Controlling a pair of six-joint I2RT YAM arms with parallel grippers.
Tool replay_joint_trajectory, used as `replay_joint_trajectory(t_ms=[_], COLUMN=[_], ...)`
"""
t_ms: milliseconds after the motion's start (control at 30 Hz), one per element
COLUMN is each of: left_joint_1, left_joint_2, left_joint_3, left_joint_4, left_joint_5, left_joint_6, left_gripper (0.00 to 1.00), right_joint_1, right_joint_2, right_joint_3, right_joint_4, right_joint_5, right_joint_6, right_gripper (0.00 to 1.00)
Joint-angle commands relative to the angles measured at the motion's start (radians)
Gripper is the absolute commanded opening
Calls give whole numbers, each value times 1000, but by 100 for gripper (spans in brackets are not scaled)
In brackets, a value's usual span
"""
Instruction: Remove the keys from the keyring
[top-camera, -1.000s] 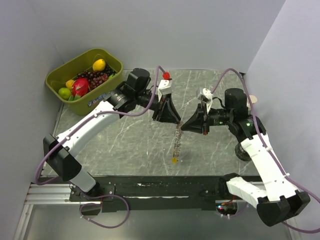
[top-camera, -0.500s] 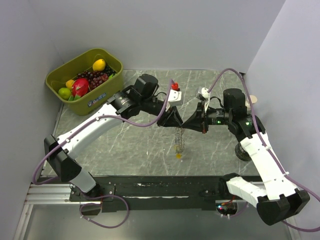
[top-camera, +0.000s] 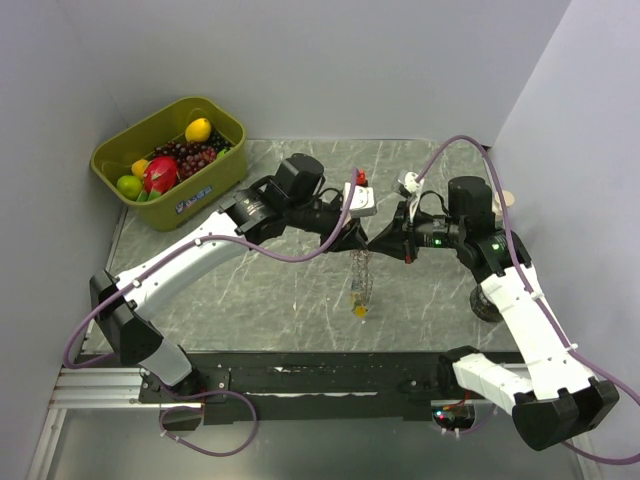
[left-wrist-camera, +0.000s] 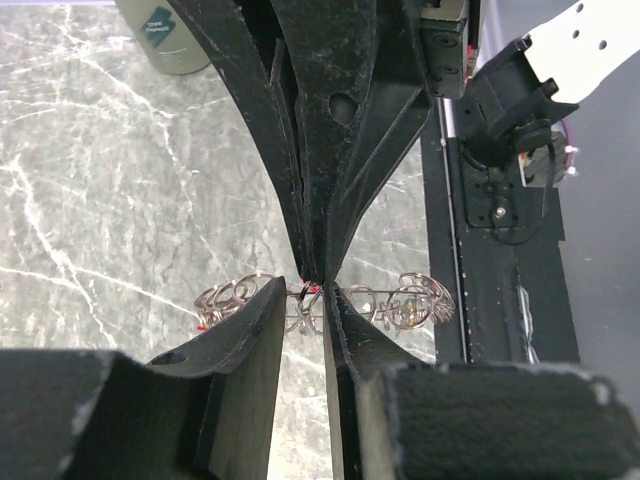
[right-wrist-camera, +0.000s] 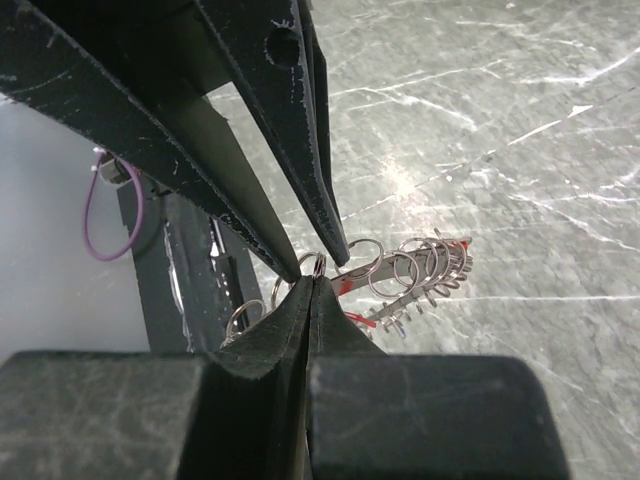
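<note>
Right gripper (right-wrist-camera: 310, 288) is pinched shut on the silvery metal-loop keyring (top-camera: 361, 282) hanging mid-air; left gripper (left-wrist-camera: 305, 300), jaws slightly apart round it, grip unclear, should ease the tiny yellow plastic key (top-camera: 360, 311) off gently.

Two claws: left claw (left-wrist-camera: 308, 300), right claw (right-wrist-camera: 310, 290). One keyring (top-camera: 360, 278). One fruit bin (top-camera: 228, 165). Keys (top-camera: 359, 312) uncountable.

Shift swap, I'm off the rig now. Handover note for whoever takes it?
Right claw: shut on the top of the keyring, above the table.
Left claw: jaws slightly apart around a ring right beside it; grip unclear.
Keyring hangs below both claws, yellow key at its bottom end.
Done: keyring lifted.
Left: no loose key visible; all removal remains.
</note>
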Motion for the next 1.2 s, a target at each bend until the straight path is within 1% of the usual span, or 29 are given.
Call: replay_joint_trajectory(t_ms=[0, 100, 300, 400, 533, 600, 633, 700, 733, 767, 833, 1000, 1100, 1133, 1167], left_joint_1=[-3, -3, -6, -9, -20, -29, -34, -48, -54, -57, -68, -75, -72, -71, -66], left_joint_2=[-35, -37, -38, -35, -23, -15, -12, -5, -2, 2, 6, 9, 0, -3, -6], left_joint_3=[0, -5, -5, -2, 9, 16, 18, 23, 24, 26, 26, 12, 6, 4, 6], left_joint_4=[33, 36, 42, 53, 48, 41, 38, 25, 21, 16, 13, 27, 33, 36, 39], left_joint_5=[-57, -63, -73, -82, -97, -99, -100, -114, -119, -128, -128, -131, -104, -93, -79], left_joint_6=[23, 29, 26, 11, 9, 15, 17, 29, 38, 43, 46, 37, 26, 15, 8], left_gripper=[28, 32, 32, 30, 25, 25, 21, 18, 14, 12, 1, 1, 1, 1, 1], right_joint_1=[-11, -18, -27, -26, -27, -24, -26, -24, -24, -26, -24, -24, -24, -29, -26], right_joint_2=[-17, -14, -13, -8, -1, 4, 4, 2, 4, 6, 7, -20, -48, -56, -62], right_joint_3=[10, 9, 13, 15, 21, 22, 21, 24, 25, 28, 32, 27, 27, 28, 28], right_joint_4=[73, 76, 78, 72, 61, 55, 58, 58, 56, 55, 52, 65, 58, 46, 41], right_joint_5=[-47, -62, -82, -94, -81, -70, -70, -65, -64, -61, -58, -52, -50, -52, -52], right_joint_6=[35, 44, 53, 50, 46, 41, 43, 47, 44, 43, 43, 41, 11, 0, -18], right_gripper=[0, 0, 0, 0, 0, 0, 0, 0, 0, 0, 0, 0, 7, 16, 22])
